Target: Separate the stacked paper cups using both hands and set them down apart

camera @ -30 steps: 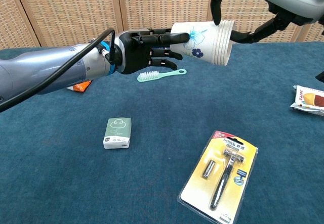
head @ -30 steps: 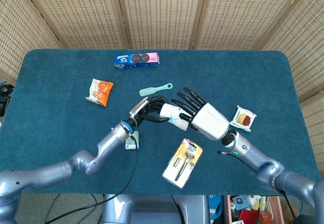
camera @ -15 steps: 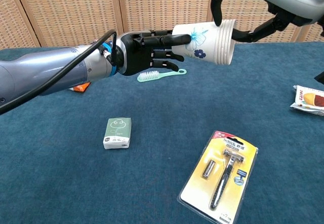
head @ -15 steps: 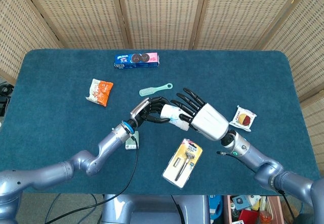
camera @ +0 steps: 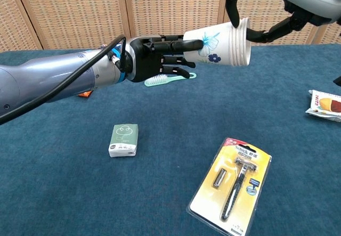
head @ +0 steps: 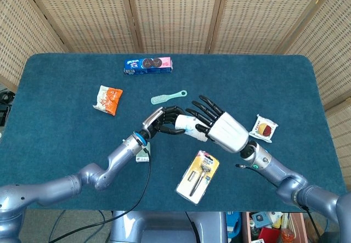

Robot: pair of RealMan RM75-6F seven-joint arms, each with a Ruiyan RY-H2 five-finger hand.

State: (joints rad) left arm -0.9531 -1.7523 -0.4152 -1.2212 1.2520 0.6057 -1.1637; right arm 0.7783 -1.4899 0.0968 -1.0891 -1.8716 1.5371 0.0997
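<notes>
Nearest the chest camera lies a carded razor pack (camera: 233,178) and, to its left, a small green-and-white packet (camera: 123,140), both on the blue table (camera: 64,193) well below the fingers and clear of the work. Above them, in the air, the stacked paper cups (camera: 218,42) are held between the two hands. The left hand (camera: 154,59) reaches in from the left and closes its dark fingers (camera: 184,45) around the narrow base end. The right hand (camera: 266,12) comes from the right and above, with its fingers (camera: 232,6) hooked over the rims at the wide end. This two-ended hold looks meant to let one hand draw the outer cup off while the other keeps the rest, so the separation seems not yet done; several rims still sit nested together. The stack's long axis runs nearly level, left to right, with the mouth toward the right hand and tipped slightly upward. Beyond the left fingers, on the table, lies a mint-green brush (camera: 169,78); to the brush's left, the head view shows an orange snack bag (head: 107,100) and, farther back, a blue cookie box (head: 148,65).
</notes>
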